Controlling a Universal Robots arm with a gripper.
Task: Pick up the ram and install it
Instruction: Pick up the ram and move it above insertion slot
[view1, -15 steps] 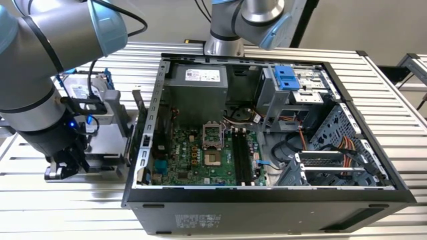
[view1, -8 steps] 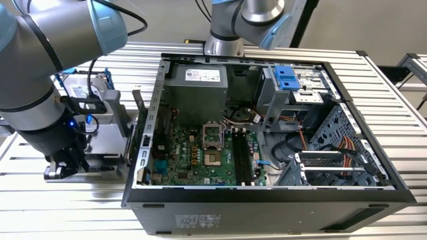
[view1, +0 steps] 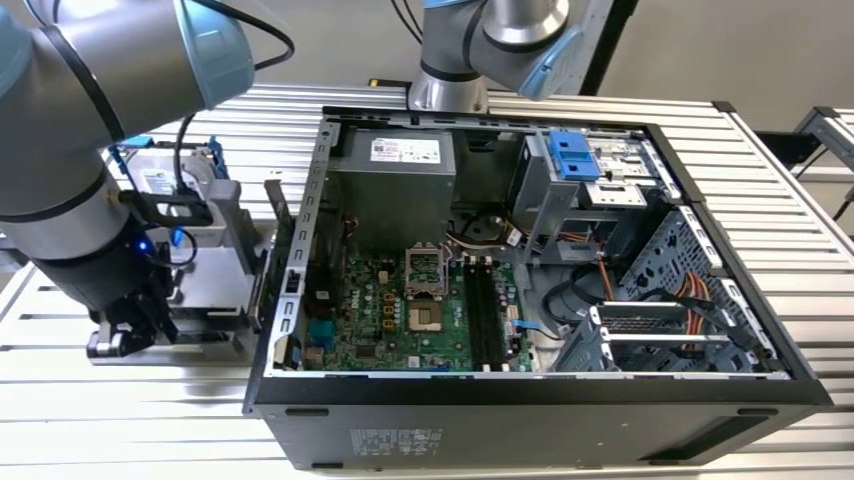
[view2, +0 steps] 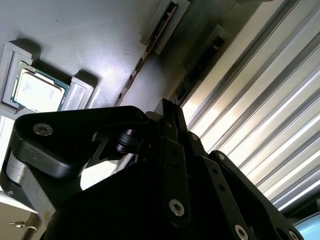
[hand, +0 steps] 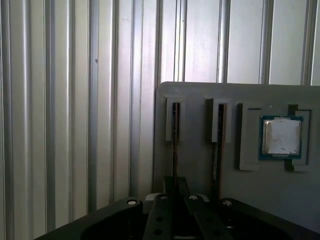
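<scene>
Hanging over the grey tray (hand: 200, 97), the claw (hand: 175, 184) sits at the ram (hand: 175, 140); grip state unclear.

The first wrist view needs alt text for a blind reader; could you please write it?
The gripper hangs over a grey holder, lined up with the ram, a thin stick on edge in a slot. A square silver CPU chip sits in the same holder, which lies on a ribbed table.
</scene>
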